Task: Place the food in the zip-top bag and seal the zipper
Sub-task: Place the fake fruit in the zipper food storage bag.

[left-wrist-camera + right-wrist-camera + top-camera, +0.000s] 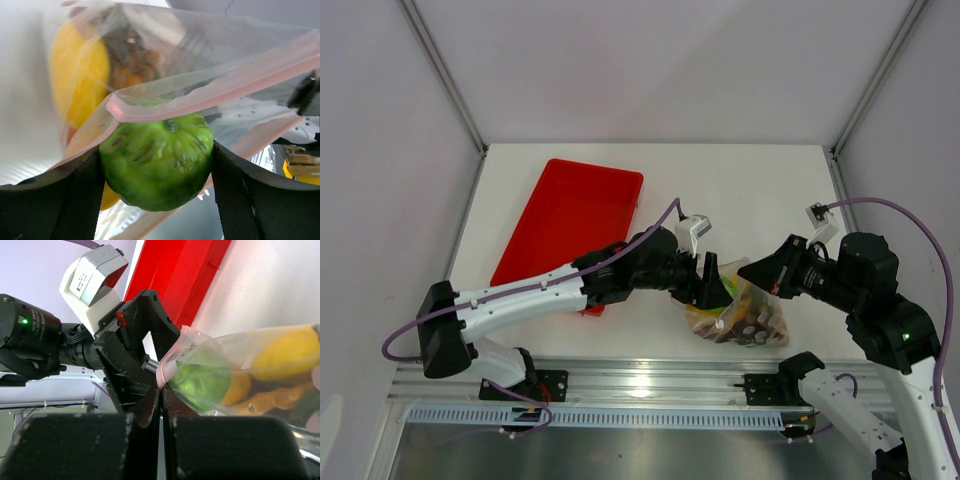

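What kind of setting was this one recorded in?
Probably a robot lab test cell, not a home: a white table enclosed by plain panels on aluminium posts, with a metal mounting rail along its near edge.

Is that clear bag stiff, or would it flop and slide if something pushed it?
Probably floppy: the bag is thin, crinkled film, its mouth draping over the lime. Likely slippery too, since it looks glossy. With several toy foods inside, it would probably slump and shift rather than stay put.

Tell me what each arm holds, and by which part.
The left fingers clamp the green lime by its sides; the right fingers pinch the zip-top bag by its zipper edge.
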Available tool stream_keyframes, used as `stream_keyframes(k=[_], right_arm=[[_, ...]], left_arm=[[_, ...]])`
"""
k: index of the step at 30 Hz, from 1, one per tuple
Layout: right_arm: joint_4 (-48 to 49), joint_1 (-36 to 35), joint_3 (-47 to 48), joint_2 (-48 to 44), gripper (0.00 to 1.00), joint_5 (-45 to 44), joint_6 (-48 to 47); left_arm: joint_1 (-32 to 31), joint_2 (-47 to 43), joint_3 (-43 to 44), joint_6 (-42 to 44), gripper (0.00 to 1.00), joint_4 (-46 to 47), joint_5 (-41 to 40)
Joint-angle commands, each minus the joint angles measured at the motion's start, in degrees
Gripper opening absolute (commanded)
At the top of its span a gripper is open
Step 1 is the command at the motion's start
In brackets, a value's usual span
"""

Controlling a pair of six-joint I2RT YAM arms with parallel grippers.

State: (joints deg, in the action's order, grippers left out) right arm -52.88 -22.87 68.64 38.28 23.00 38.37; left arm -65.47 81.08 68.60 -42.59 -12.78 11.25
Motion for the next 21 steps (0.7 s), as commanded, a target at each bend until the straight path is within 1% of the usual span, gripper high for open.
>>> stream_keyframes(k=[1, 2, 4, 5, 7, 14, 19, 21], right_arm=[[3.67, -0.15, 3.78, -0.14, 0.0, 1.61, 0.22], [3.32, -0.15, 3.78, -0.31, 0.0, 1.43, 0.04], [3.05, -0.07, 3.52, -0.49, 0.0, 1.17, -0.22], [3.05, -0.07, 3.34, -0.58, 0.0, 0.99, -0.31], [2.87, -0.07, 2.99, -0.93, 0.0, 0.73, -0.49], [2.96, -0.07, 2.99, -0.49, 0.0, 1.17, -0.4], [2.35, -0.15, 3.17, -0.4, 0.0, 0.9, -0.58], [2.35, -0.07, 2.99, -0.4, 0.0, 0.99, -0.49]], left_arm=[[-0.36, 0.66, 2.15, 0.31, 0.69, -1.2, -2.89], [-0.36, 0.05, 2.07, 0.57, 0.73, -1.11, -3.07], [-0.36, -0.65, 1.37, 1.19, 0.91, -0.85, -3.42], [-0.44, -1.01, 1.54, 1.54, 0.93, -1.11, -3.68], [-0.45, -1.89, 1.71, 2.24, 1.0, -1.81, -4.21], [-0.44, -2.42, 2.59, 3.21, 1.0, -3.75, -4.39], [-0.53, -4.78, -0.65, 2.42, 1.0, -1.73, -4.83], [-0.45, -5.49, -0.66, 3.03, 0.99, -1.9, -5.27]])
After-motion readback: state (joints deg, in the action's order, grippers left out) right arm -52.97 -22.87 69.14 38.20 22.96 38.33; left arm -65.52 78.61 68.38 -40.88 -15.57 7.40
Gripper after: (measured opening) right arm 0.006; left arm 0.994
